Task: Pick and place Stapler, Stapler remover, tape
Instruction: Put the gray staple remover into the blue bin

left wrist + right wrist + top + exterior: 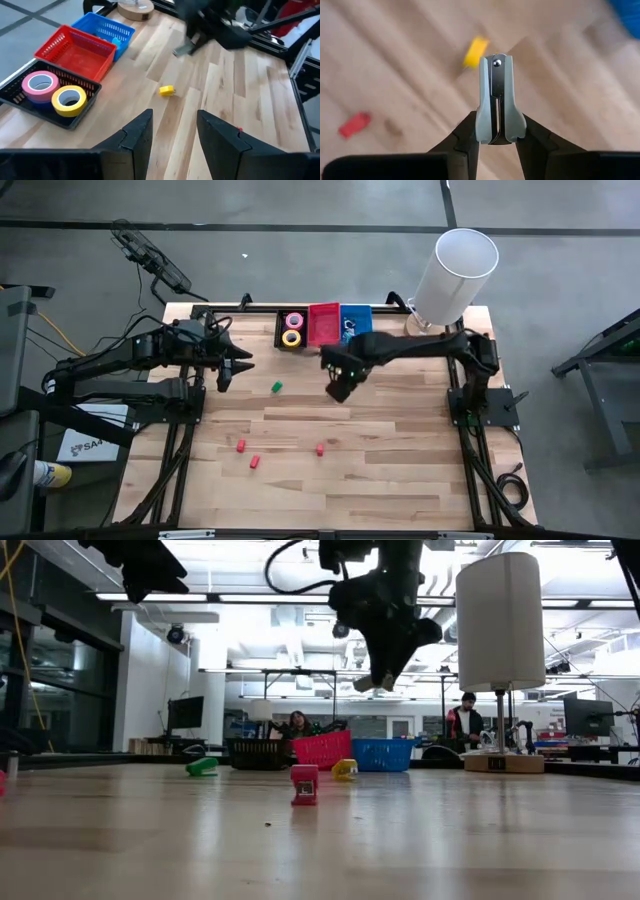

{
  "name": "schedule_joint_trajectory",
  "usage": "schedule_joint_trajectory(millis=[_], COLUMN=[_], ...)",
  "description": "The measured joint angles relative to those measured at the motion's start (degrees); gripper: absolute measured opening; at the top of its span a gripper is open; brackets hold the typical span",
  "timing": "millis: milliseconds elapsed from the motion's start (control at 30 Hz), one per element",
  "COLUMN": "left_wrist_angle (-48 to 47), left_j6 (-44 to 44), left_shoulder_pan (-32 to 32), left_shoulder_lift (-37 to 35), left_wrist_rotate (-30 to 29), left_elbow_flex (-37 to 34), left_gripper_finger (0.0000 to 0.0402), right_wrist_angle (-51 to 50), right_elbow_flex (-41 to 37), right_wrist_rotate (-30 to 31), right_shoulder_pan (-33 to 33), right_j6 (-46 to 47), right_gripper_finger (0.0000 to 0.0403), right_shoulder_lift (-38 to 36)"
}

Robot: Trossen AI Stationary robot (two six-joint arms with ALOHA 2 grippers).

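My right gripper [338,390] hangs over the middle of the table, shut on a grey metal stapler remover [495,100], which also shows in the low view [372,682], high above the wood. Pink tape [39,84] and yellow tape [69,98] lie flat in the black basket [292,330] at the far edge. My left gripper [175,130] waits open at the far left [228,370], holding nothing. The staplers are in view. My right gripper pinches the stapler remover's wide end [487,134] between its two fingers, one on each outer side. The fingers come from above, pointing steeply down, and lie along the remover. Its riveted end [496,63] sticks out beyond the fingertips, lifted clear of the table.
A red basket [323,325] and a blue basket [356,320] stand beside the black one. A white cylinder on a stand [455,270] rises at the far right. Small staplers lie loose: green [276,387], yellow [166,90], red [241,445] [254,462] [319,448].
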Motion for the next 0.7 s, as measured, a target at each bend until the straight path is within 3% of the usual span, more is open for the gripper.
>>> schedule_joint_trajectory(millis=[500, 700], left_wrist_angle=[0.0, 0.0], left_j6=[1.0, 0.6], left_shoulder_pan=[0.0, 0.0], left_shoulder_lift=[0.0, 0.0], left_wrist_rotate=[1.7, -0.1], left_elbow_flex=[0.0, 0.0], left_gripper_finger=[0.0151, 0.0151], right_wrist_angle=[5.6, 8.2], right_elbow_flex=[0.0, 0.0], right_wrist_rotate=[7.7, 8.0], right_shoulder_pan=[-14.6, -20.5], right_j6=[0.8, 1.4], right_gripper_finger=[0.0091, 0.0091], right_shoulder_lift=[-0.5, -0.3])
